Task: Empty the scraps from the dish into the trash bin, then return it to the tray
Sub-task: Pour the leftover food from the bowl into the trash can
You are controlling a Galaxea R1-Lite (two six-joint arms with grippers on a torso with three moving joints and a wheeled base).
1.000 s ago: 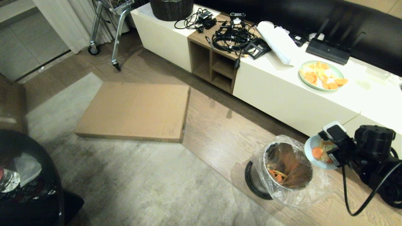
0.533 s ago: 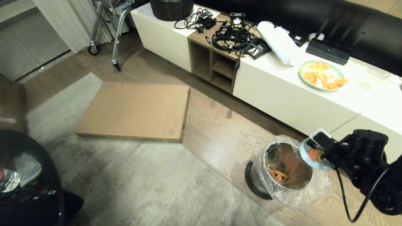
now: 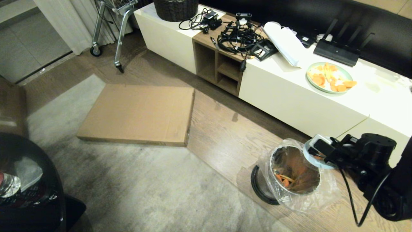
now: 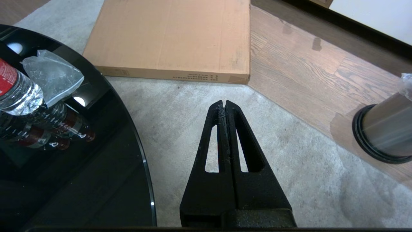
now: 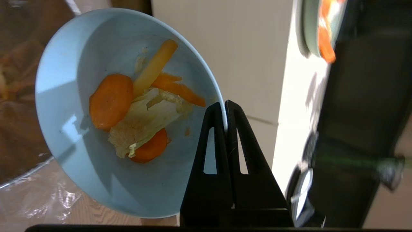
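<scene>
Dish (image 5: 80, 135), small pale-blue round bowl with orange scraps (image 5: 111, 100), is tilting toward steel trash bin (image 3: 294, 174), right gripper (image 5: 225, 106) fingers pinching its rim.

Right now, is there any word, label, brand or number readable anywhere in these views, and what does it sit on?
None can be read.
Cardboard box: a small line of dark print on its side edge, too small to read.
Bottle on the black table: red label, its text not legible.
Dish, trash bin: no markings visible.
</scene>
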